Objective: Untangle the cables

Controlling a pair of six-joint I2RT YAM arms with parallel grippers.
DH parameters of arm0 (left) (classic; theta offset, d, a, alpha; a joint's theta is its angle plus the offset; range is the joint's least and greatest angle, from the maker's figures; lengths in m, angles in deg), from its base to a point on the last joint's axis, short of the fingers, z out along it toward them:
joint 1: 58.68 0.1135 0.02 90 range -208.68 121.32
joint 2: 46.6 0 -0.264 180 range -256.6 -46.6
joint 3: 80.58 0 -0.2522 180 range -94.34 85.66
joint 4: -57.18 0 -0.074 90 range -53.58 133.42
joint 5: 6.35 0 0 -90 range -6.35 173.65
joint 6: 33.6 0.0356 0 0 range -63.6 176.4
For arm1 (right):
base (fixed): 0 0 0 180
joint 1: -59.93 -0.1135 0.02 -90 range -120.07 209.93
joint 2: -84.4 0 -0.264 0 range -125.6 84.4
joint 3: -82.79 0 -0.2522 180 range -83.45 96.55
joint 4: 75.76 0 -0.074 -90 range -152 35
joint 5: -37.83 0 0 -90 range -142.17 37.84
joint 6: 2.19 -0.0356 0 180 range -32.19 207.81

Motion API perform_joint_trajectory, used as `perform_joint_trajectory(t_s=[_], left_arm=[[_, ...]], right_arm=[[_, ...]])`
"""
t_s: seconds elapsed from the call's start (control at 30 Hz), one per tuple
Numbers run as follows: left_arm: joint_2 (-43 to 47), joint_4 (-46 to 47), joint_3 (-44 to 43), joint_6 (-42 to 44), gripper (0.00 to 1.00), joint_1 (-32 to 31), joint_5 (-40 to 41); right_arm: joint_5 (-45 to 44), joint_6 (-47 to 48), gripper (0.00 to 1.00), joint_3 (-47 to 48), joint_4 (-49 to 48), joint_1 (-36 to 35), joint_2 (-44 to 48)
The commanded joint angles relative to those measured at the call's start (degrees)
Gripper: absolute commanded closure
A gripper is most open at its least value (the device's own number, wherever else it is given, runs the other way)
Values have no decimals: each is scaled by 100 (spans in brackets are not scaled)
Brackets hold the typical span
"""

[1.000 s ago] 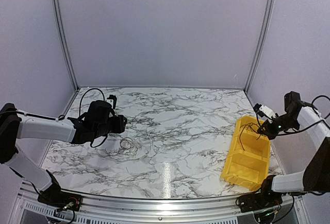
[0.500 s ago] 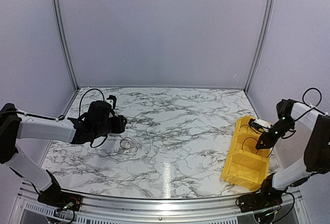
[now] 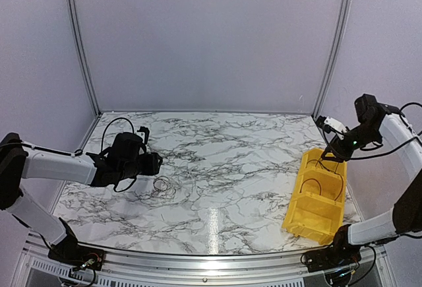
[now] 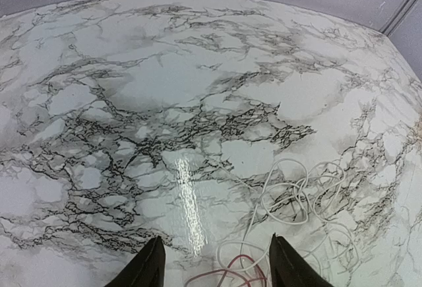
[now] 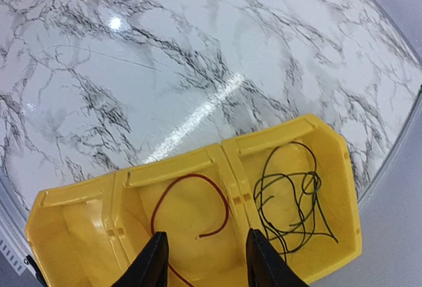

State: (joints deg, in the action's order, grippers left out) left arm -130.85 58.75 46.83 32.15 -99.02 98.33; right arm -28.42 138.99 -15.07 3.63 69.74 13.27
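— Two wires lie apart in the yellow bin: red wire in the middle compartment, black wire in the end one; right gripper above, jaws apart, empty.
— What's left?
— One whitish and red tangle on the table before the left gripper, jaws apart; only wrist views show colours.

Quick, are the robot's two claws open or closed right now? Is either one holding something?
Left gripper: open, gripping nothing.
Right gripper: open, gripping nothing, above the yellow bin.
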Motion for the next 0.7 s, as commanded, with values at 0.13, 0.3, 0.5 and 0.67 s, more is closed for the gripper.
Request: perform_joint_trajectory(t_s=[0.13, 0.3, 0.5, 0.67], left_arm=[[34, -959, 14, -108, 48, 8, -180], [-24, -1386, -2, -247, 57, 53, 135], [-364, -1450, -53, -255, 64, 337, -388], [-524, -1511, -202, -213, 66, 404, -1014]], right_arm=[[578, -1354, 69, 248, -1537, -1934, -656], [807, -1564, 75, 814, -1883, -2941, -1527], [826, -1330, 79, 1604, -1966, -3834, -2597], [1361, -1305, 84, 2242, -1961, -4107, -3461]])
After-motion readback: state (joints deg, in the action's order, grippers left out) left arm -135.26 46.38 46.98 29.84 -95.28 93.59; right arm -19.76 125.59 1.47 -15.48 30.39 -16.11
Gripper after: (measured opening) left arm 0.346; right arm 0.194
